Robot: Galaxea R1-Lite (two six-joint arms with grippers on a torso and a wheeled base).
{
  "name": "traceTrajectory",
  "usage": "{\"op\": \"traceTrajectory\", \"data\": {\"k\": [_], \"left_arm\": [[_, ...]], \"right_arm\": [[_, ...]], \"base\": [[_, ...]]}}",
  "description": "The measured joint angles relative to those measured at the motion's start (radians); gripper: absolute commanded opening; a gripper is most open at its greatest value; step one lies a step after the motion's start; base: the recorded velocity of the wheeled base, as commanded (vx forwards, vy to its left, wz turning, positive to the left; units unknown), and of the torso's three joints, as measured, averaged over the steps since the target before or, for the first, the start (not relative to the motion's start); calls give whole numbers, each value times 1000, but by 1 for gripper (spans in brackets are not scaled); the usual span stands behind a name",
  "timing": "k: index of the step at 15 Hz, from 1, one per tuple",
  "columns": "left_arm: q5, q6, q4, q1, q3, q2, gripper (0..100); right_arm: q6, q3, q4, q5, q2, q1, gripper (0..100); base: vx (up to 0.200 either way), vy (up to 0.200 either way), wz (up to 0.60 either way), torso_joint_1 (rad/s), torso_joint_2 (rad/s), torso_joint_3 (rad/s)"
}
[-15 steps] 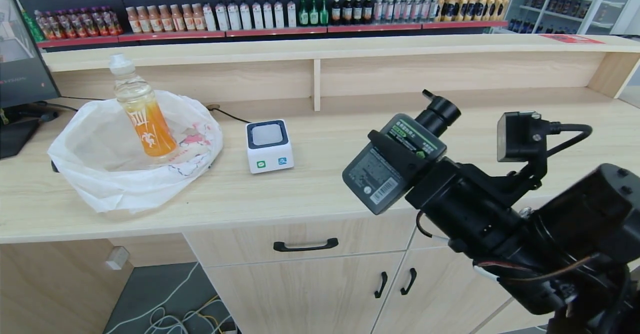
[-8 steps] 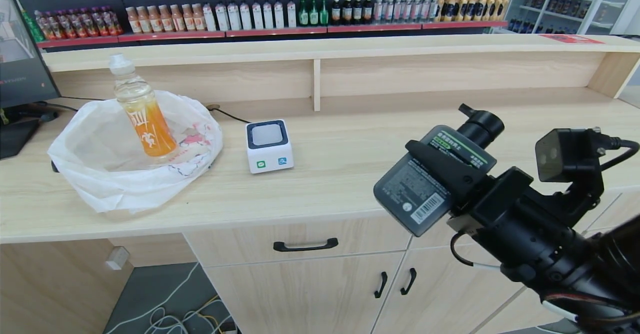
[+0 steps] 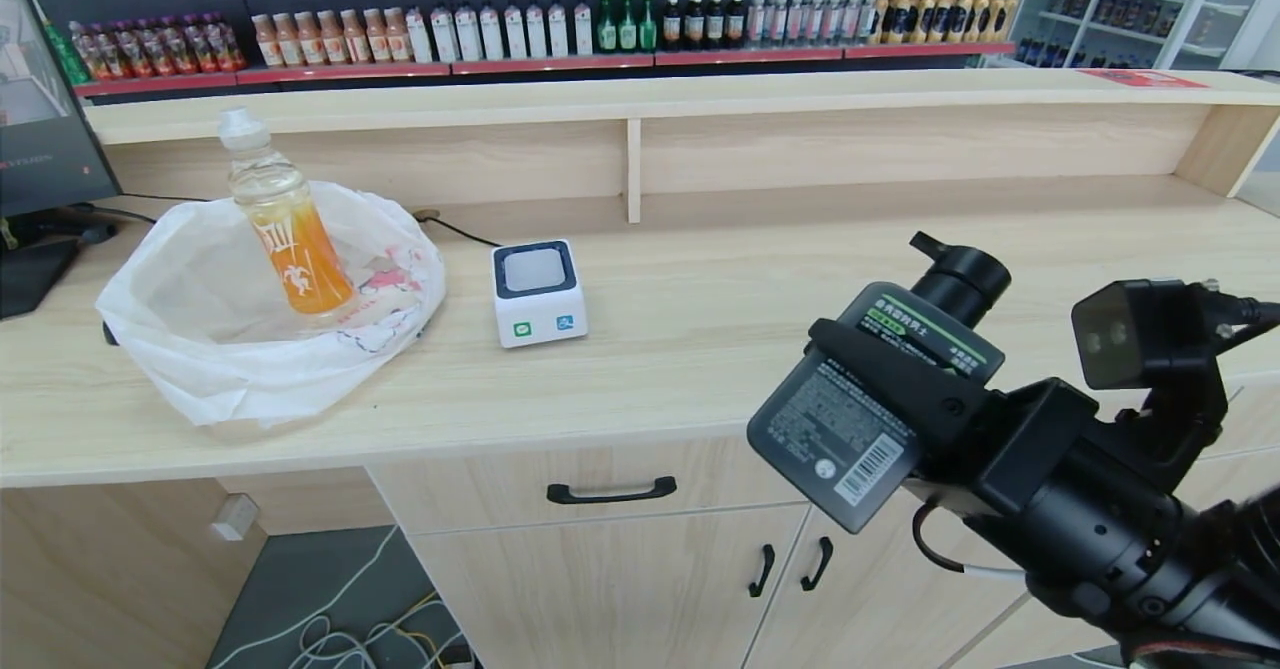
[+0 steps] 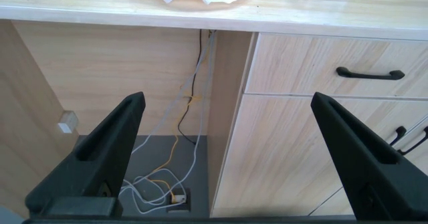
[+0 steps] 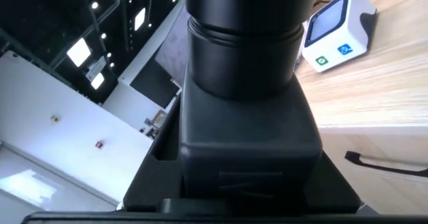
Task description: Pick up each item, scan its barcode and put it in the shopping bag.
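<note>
My right gripper (image 3: 905, 389) is shut on a dark grey bottle (image 3: 835, 429) with a black cap, held off the counter's front edge at the right. Its side with a barcode (image 3: 866, 469) faces up toward me. In the right wrist view the bottle (image 5: 247, 110) stands between the fingers, with the white scanner (image 5: 334, 30) beyond it. The scanner (image 3: 538, 292) sits mid-counter. At the left lies the white shopping bag (image 3: 200, 359) with an orange drink bottle (image 3: 290, 239) standing in it. My left gripper (image 4: 234, 164) is open in front of the counter, holding nothing.
A wooden counter (image 3: 650, 349) has a raised back ledge (image 3: 640, 99). Under it are a drawer handle (image 3: 611, 494) and cabinet door handles (image 3: 790, 567). A monitor (image 3: 40, 149) stands at far left. Cables (image 4: 167, 184) lie on the floor.
My right arm has carried the dark bottle to the right, farther from the scanner. The bag, orange bottle and scanner have stayed put.
</note>
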Motion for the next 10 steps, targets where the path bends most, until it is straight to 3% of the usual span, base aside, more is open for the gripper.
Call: {"op": "traceTrajectory", "data": {"k": [6,10], "left_arm": [[0,0,0,0,0,0,100],[0,0,0,0,0,0,100]], "right_arm": [[140,-4,0,40,-50,-3,0],[134,-27,0,107,-73,1,0]], "base": [[0,0,0,0,0,0],[0,0,0,0,0,0]]}}
